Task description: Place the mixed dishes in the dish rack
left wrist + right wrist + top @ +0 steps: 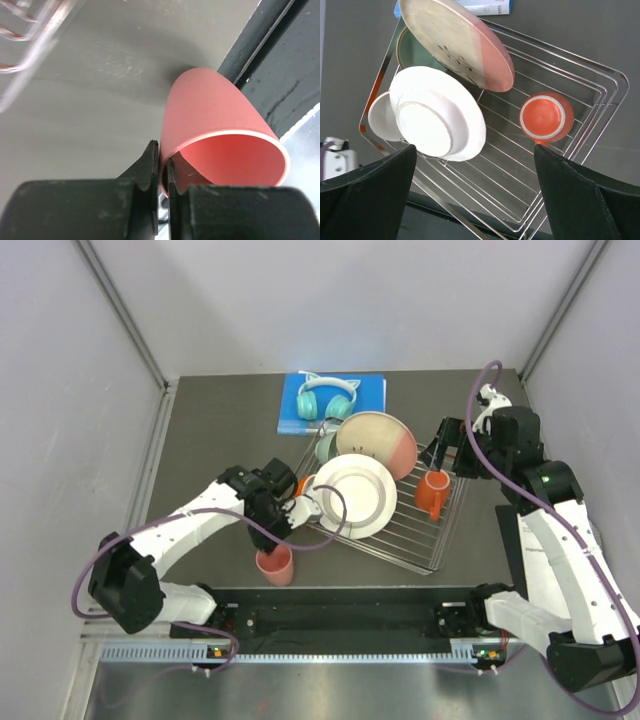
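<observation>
The coral pink cup (275,565) stands on the table near the front edge, left of the dish rack (440,540). My left gripper (274,539) is shut on its rim; in the left wrist view the cup (215,110) has its wall pinched between the fingers (150,167). In the rack lean the pink-and-cream plate (378,443), a white plate (352,496) and the mint green bowl (326,445), with the orange cup (432,495) at the right. My right gripper (447,445) hovers open above the rack (600,75), over the orange cup (546,116).
Teal cat-ear headphones (327,398) lie on a blue book (370,390) behind the rack. Grey walls close in on the left, the right and the back. A black rail (350,615) runs along the near edge, just in front of the coral cup.
</observation>
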